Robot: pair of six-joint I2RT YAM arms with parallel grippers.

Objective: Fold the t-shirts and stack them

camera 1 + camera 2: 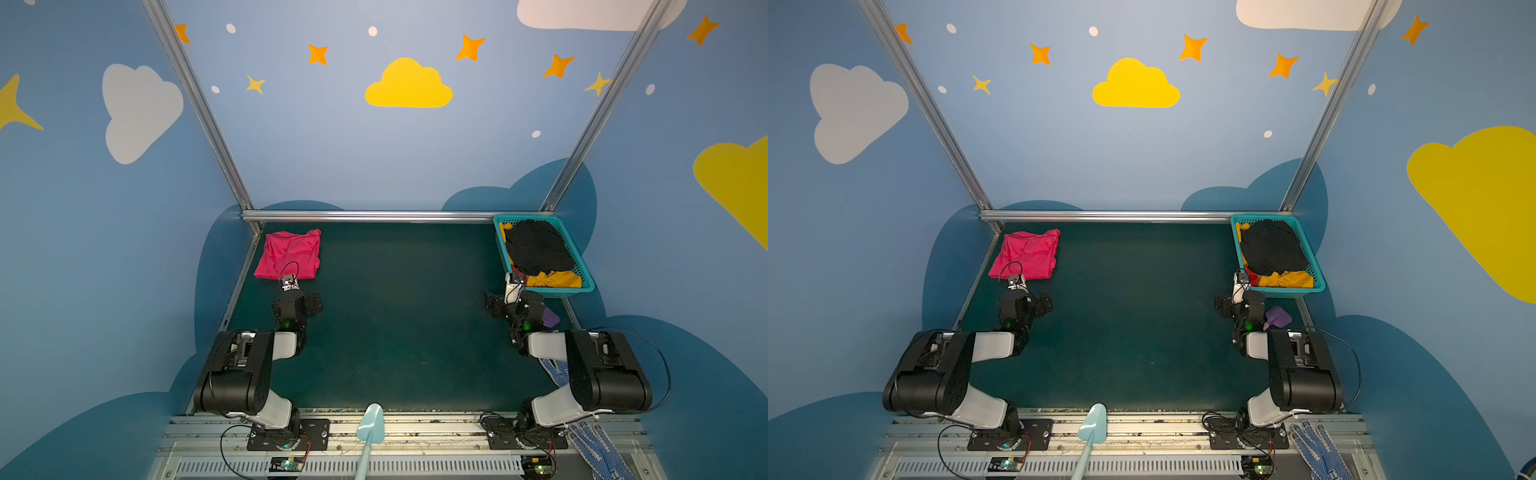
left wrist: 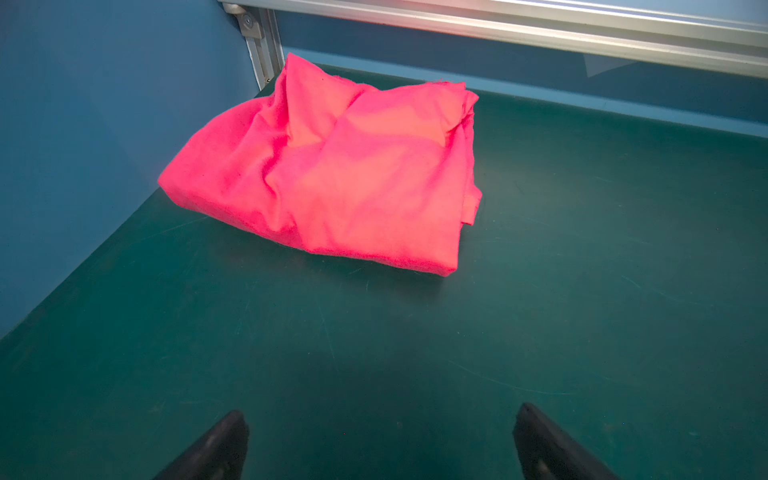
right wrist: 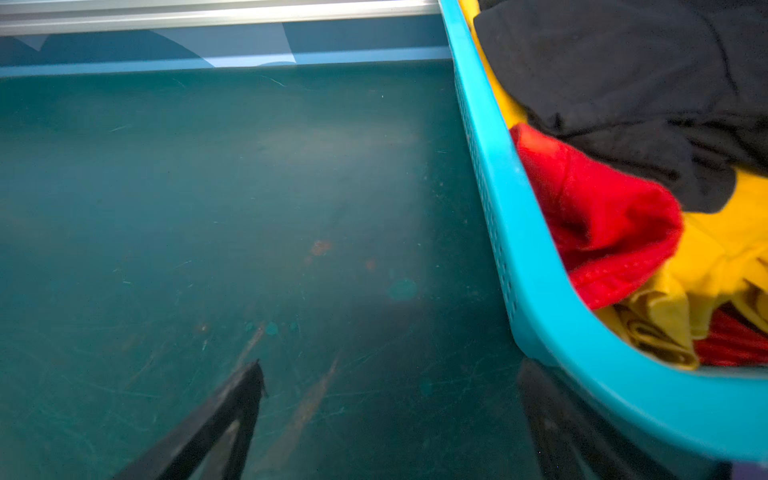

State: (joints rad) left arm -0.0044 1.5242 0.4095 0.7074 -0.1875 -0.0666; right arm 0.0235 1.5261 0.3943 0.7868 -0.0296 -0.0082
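The dark green counter (image 1: 395,324) carries a teal basket (image 1: 561,294) at its far right corner. A folded pink-red t-shirt (image 1: 291,253) lies in the far left corner. In the basket, a black t-shirt (image 1: 536,247) lies on a mustard-yellow t-shirt (image 1: 555,280). The left claw (image 2: 380,415) gapes wide over bare counter near the pink-red t-shirt, apart from it. The right claw (image 3: 392,365), spread and empty, is beside the basket's near corner.

Robot lab booth: aluminium frame (image 1: 374,216), cloud-painted walls (image 1: 316,145), two bench-bolted arms (image 1: 237,374).
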